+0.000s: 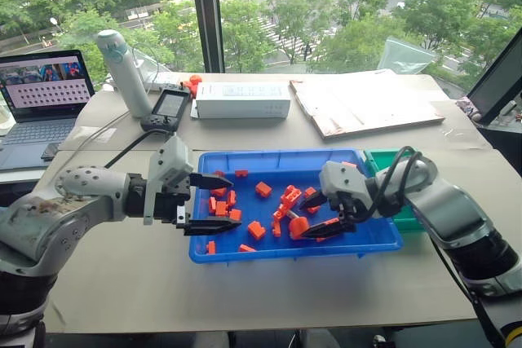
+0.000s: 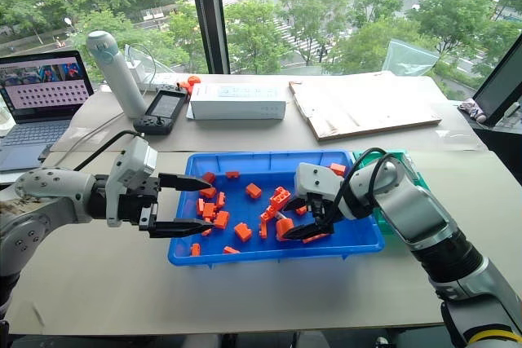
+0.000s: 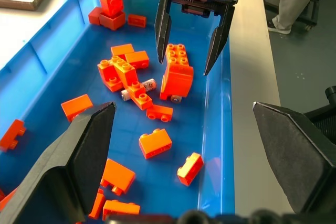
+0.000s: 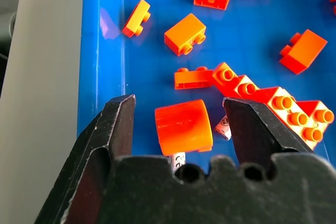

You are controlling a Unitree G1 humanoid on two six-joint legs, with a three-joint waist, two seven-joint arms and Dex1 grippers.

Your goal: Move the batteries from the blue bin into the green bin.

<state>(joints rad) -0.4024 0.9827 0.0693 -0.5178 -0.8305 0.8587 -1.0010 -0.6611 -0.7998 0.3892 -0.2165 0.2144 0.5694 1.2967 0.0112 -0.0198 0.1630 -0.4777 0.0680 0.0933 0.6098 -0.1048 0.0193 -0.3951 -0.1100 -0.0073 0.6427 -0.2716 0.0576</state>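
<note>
Table (image 1: 269, 283): a wide tan surface in front of a window, carrying everything below.
Blue bin (image 1: 245, 254): a broad, shallow blue tray at the middle of the table, scattered with orange toy bricks (image 1: 256, 230).
Green bin (image 1: 379, 160): a smaller, deeper green box touching the blue bin's far right corner, partly hidden behind the right arm.
Laptop (image 1: 41, 99): open at the far left edge of the table, screen lit.
White box (image 1: 242, 100): a long flat carton beyond the blue bin, near the window.
Cardboard sheet (image 1: 367, 103): lies flat at the far right of the table.
White cylinder (image 1: 124, 71): stands tilted between the laptop and the white box, beside a dark handheld device (image 1: 167, 108).
Left gripper (image 1: 214, 202): hangs over the blue bin's left end, black fingers spread wide, holding nothing.
Right gripper (image 3: 190, 62): reaches into the right part of the blue bin with its fingers parted wide, one on each side of a large orange brick (image 3: 177, 80); they grip nothing.
Batteries: one silvery battery (image 3: 137, 88) lies on the blue bin's floor among joined orange bricks; a second battery (image 3: 175, 98) peeks out from under the large orange brick, between the right gripper's fingers.
</note>
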